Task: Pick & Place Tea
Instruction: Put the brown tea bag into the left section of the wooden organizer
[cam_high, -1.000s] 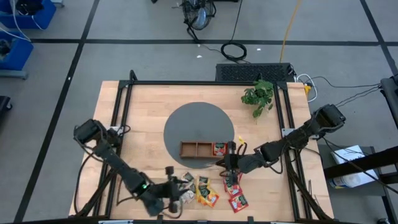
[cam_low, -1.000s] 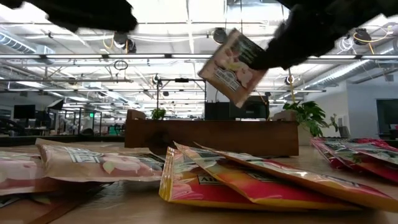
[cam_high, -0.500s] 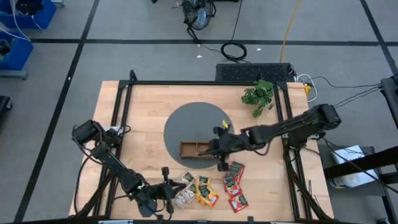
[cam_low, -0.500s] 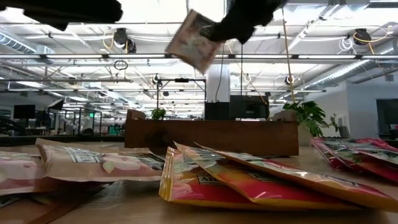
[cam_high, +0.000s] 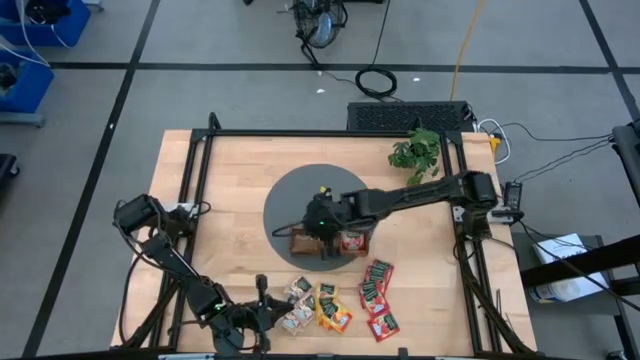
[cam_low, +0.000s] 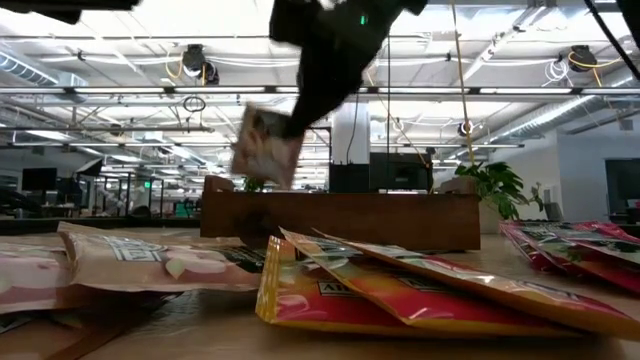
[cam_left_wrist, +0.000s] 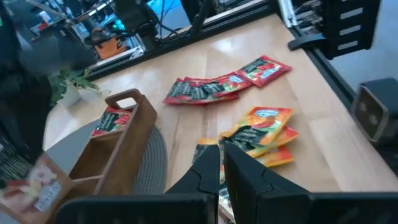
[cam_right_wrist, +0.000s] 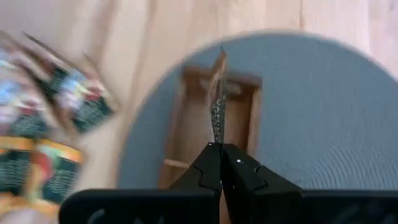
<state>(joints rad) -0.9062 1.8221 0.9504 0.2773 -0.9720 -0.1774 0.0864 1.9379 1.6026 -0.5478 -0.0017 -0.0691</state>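
Clamping a beige-brown tea packet (cam_low: 264, 148) edge-on between the pressed-together fingers of the right gripper (cam_high: 318, 222), with that arm stretched across the table from the right side. Holds the packet above the left end of the wooden tray (cam_high: 300, 250), which sits on the front part of a round grey mat (cam_high: 300, 190). Shows, in the right wrist view, the packet's thin edge (cam_right_wrist: 217, 106) lined up over the tray's end compartment (cam_right_wrist: 186, 124). Appears, from table height, to hang with its lower edge about level with the tray's rim (cam_low: 340, 220), though whether it touches the wood cannot be told. Leaves one red packet (cam_high: 352, 240) lying in the tray's right compartment.

Keeps the rest of the tea loose on the bare wood in front of the tray: beige packets (cam_high: 297, 305) to the left, orange-yellow ones (cam_high: 328, 308) just beside them, red ones (cam_high: 377, 295) fanned out to the right.

Places the left gripper (cam_high: 262, 290) well above the table near its front edge, just left of the beige packets. Shows its fingers (cam_left_wrist: 208, 168) drawn nearly together with only a thin slit between, and nothing seen gripped. Looks past them, in the left wrist view, to the orange-yellow packets (cam_left_wrist: 264, 127), the red packets (cam_left_wrist: 217, 87) and the tray (cam_left_wrist: 118, 143).

Stands a small green plant (cam_high: 415, 152) at the table's far right corner, well apart from the tray.
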